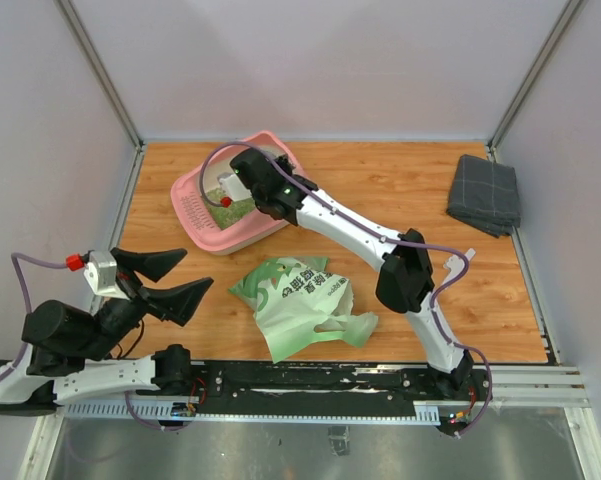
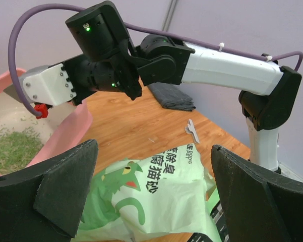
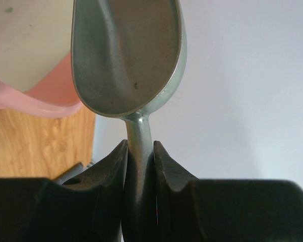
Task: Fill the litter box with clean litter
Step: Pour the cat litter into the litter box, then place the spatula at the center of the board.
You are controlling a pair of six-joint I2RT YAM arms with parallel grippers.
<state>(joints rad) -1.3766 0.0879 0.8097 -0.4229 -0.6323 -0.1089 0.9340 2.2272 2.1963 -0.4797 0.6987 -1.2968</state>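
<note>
black left end effector (image 1: 195, 270) hangs released, fingers spread wide, over the near left of the wooden desk (image 1: 380, 180). behind it sits the pink plastic rounded litter box (image 1: 193, 212), with a patch of green granular clean litter (image 2: 10, 148) on its cream floor. above the box, the right end effector (image 3: 139, 151) is clenched on the handle of a grey metal scoop (image 3: 128, 55). a light green printed plastic bag (image 1: 295, 300) lies mid-desk, and a grey folded cloth (image 1: 483, 195) lies far right.

The litter box (image 1: 195, 222) is smooth pink plastic; the clean litter (image 2: 12, 148), rough granules. The scoop (image 3: 128, 55) is dull-sheen grey metal. The bag (image 1: 295, 300) is crinkled plastic, the worktop (image 1: 400, 185) matt wood, the cloth (image 1: 484, 194) woven fabric.
</note>
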